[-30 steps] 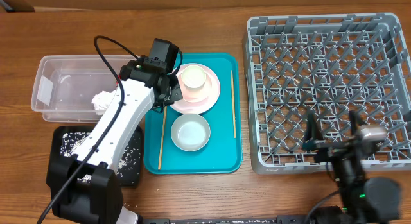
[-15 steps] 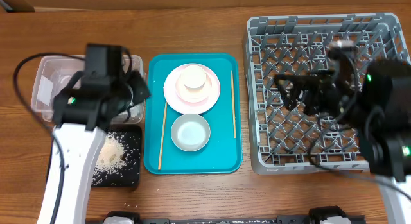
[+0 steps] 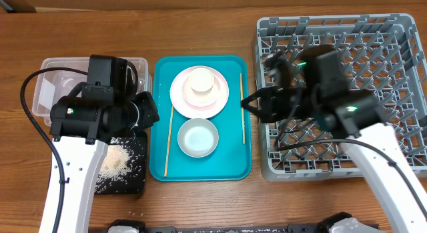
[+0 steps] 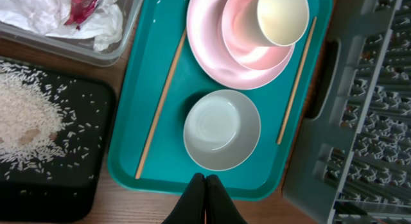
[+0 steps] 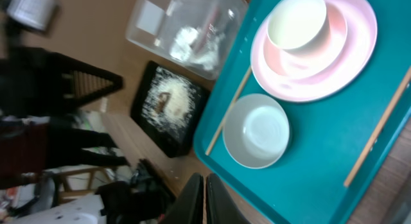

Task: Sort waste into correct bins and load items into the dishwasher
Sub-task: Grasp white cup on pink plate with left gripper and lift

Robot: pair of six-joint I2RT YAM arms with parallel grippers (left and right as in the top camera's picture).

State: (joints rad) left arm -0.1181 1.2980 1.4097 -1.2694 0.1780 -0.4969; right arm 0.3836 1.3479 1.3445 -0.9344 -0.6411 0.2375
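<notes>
The waste looks sorted. The napkin [image 4: 38,12] and wrapper [image 4: 82,4] lie in the tub [image 4: 77,51], left of the left gripper [image 4: 205,180]. The rice [image 4: 22,115] is heaped on the black tray [image 4: 64,192], nearer me and left of those jaws. I judge that half of the job done, apart from a few grains that may lie loose on the table beside the tray. Loading has not begun: as far as the overhead view shows, the rack [image 3: 347,39] holds nothing. All the dishes sit on the teal tray [image 4: 270,172]. The grey bowl [image 4: 221,129] is just ahead of the left jaws. Beyond it the cup [image 4: 282,15] stands in the pink bowl [image 4: 247,47], which sits on the plate [image 4: 205,44]. One chopstick [image 4: 160,105] lies ahead and left, the other chopstick [image 4: 295,79] ahead and right. The left fingers are pressed together with nothing between them. The right gripper [image 5: 204,180] hangs above the teal tray's rack-side edge, its fingers almost together and empty. Its wrist view puts the grey bowl just ahead and slightly right, and the stack farther off. Six pieces are left to carry to the rack.
</notes>
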